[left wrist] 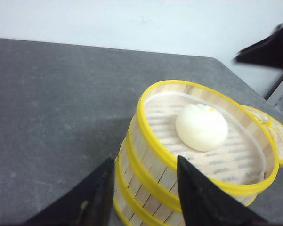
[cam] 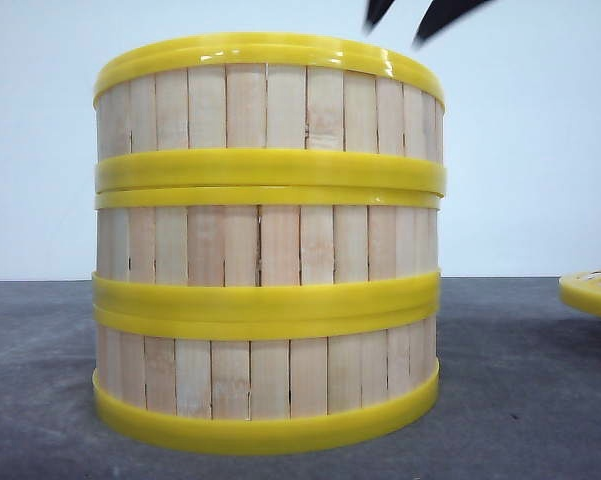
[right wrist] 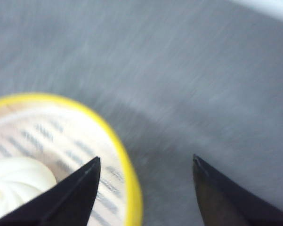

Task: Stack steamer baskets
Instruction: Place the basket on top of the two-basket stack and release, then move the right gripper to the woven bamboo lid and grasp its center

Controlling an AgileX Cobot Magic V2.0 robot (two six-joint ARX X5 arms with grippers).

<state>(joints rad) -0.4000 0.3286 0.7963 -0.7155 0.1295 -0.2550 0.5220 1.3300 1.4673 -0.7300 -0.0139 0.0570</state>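
Three steamer baskets stand stacked in one column: top basket [cam: 270, 100], middle basket [cam: 270, 240], bottom basket [cam: 270, 375]. A white bun [left wrist: 201, 127] lies on the liner inside the top basket [left wrist: 155, 141]. My left gripper [left wrist: 143, 165] is open, with its fingers clear of the stack and holding nothing. My right gripper [cam: 392, 36] is open above the stack's right side. In the blurred right wrist view the right gripper [right wrist: 146, 160] has the top basket's yellow rim [right wrist: 127, 174] between its fingers, which hold nothing. The bun [right wrist: 14, 183] shows there too.
A flat yellow-rimmed lid [cam: 592, 290] lies on the dark grey table [cam: 520, 400] to the right of the stack. The left wrist view shows this lid [left wrist: 275, 136] just behind the stack. A white wall [cam: 540, 150] stands behind.
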